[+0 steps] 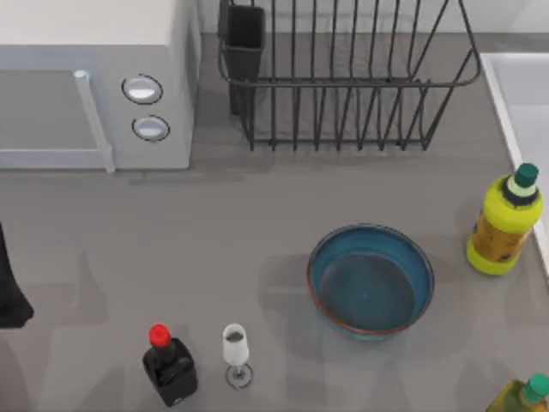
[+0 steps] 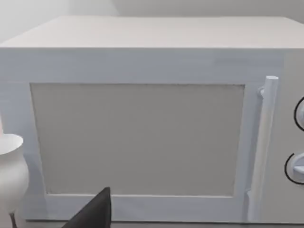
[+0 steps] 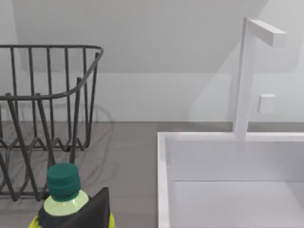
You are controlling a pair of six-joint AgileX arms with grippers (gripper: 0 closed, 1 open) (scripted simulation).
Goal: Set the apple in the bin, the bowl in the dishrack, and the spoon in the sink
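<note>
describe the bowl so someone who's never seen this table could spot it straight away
Start at the black wire dishrack at the back of the table and come toward the front edge, slightly right. The bowl sits there alone on the grey surface, left of the yellow bottle. It is the wide round teal-blue dish with a thin reddish-brown rim, empty inside.

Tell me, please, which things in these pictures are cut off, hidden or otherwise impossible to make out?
- Pale white-grey rectangular sink: the top view's right edge cuts it off; in the right wrist view its floor runs past the frame.
- Second yellow bottle with a green cap: cropped at the top view's lower right corner.
- Left arm: a dark sliver at the top view's left edge.
- White microwave: the left wrist view's edge clips its knobs.
</note>
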